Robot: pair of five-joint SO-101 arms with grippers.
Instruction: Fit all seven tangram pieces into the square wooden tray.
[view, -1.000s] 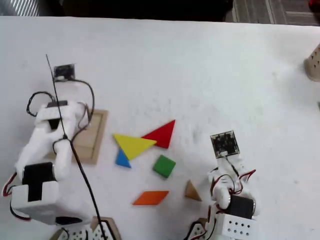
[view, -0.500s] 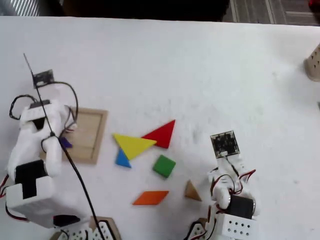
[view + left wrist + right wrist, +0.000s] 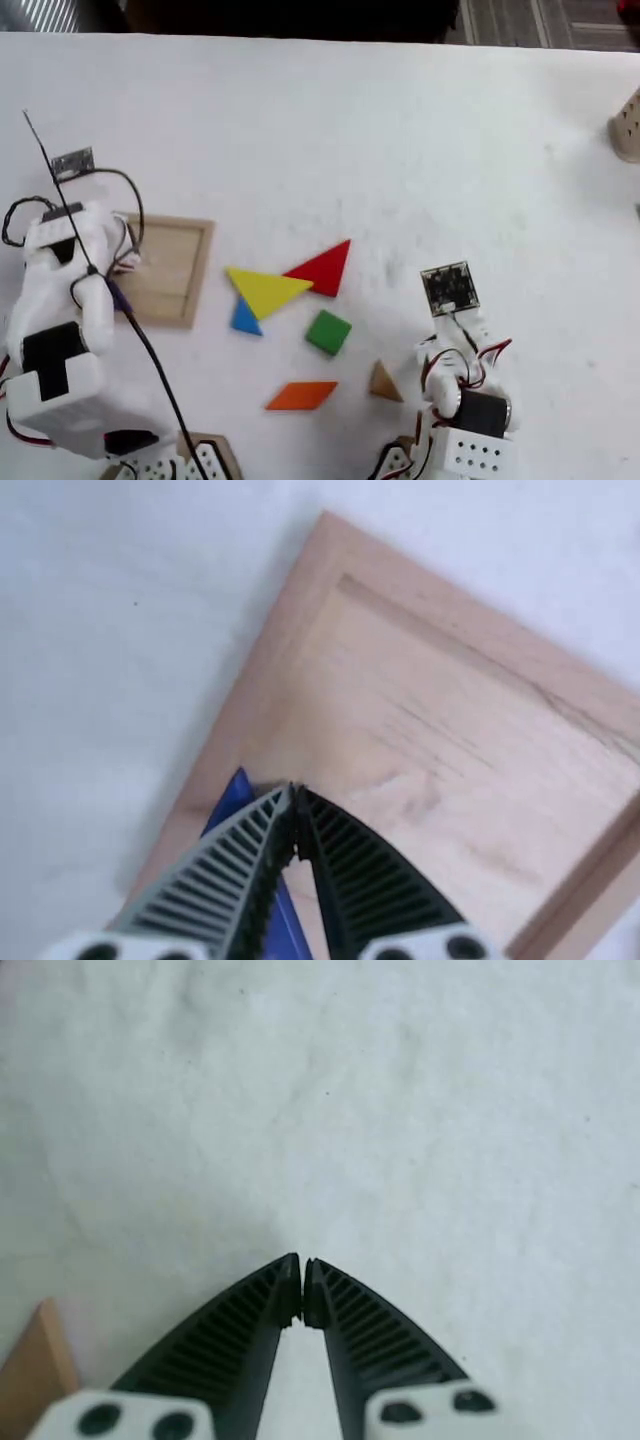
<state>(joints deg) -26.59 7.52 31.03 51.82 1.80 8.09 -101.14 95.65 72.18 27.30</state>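
My left pincer [image 3: 296, 825] is shut and empty above a thin blue piece [image 3: 230, 798]. Stiff, light, probably slick, so I'd pinch its flat faces. Tray [image 3: 450, 710] just beneath.

Bright, even overhead light in high view; white tabletop [image 3: 400, 130] nearly blown out, w/ mild glare toward 12 o'clock. Shadows soft & faint, beside the arms at 8 and 5 o'clock. Room past the 12 o'clock edge is dark. Right wrist view: dim patch around right gripper [image 3: 302, 1290]. Left wrist view: wooden tray [image 3: 480, 730] evenly lit, soft shade along inner rim.
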